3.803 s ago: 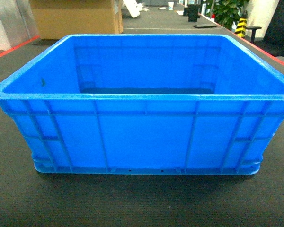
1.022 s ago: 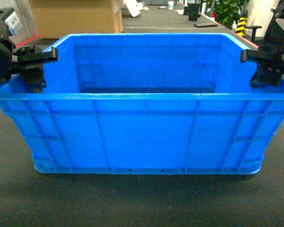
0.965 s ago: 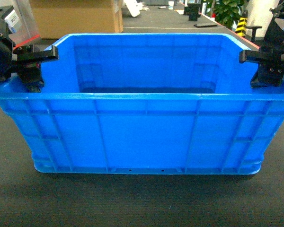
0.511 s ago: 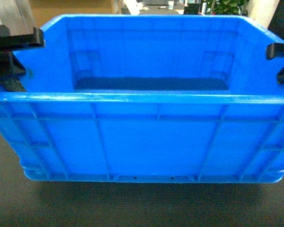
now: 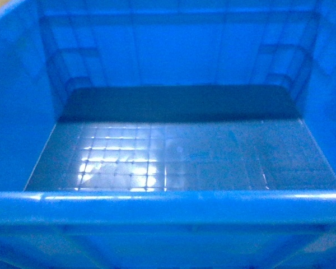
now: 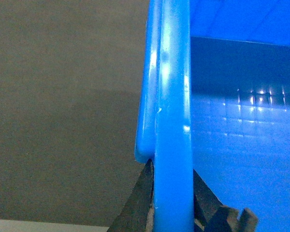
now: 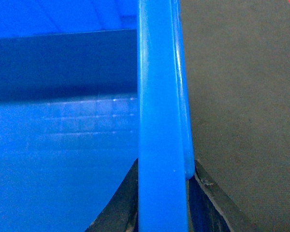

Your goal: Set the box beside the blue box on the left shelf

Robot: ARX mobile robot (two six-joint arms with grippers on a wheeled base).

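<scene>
The box (image 5: 168, 145), a large blue crate with a glossy grid floor, fills the head view, its near rim (image 5: 168, 200) running across the bottom. In the left wrist view my left gripper (image 6: 171, 170) is shut on the box's left rim (image 6: 173, 96), with one dark finger (image 6: 140, 198) outside the wall and one inside. In the right wrist view my right gripper (image 7: 164, 166) is clamped the same way on the box's right rim (image 7: 157, 96). Neither gripper shows in the head view. The left shelf and the other blue box are out of view.
Dark grey matting (image 6: 63, 121) lies below the box on its left side, and the same matting (image 7: 241, 96) on its right. A pale strip (image 6: 38, 226) crosses the bottom left of the left wrist view.
The box has come up and much closer to the head camera, so I now look down into it. The grippers on its side rims have left the head view.
</scene>
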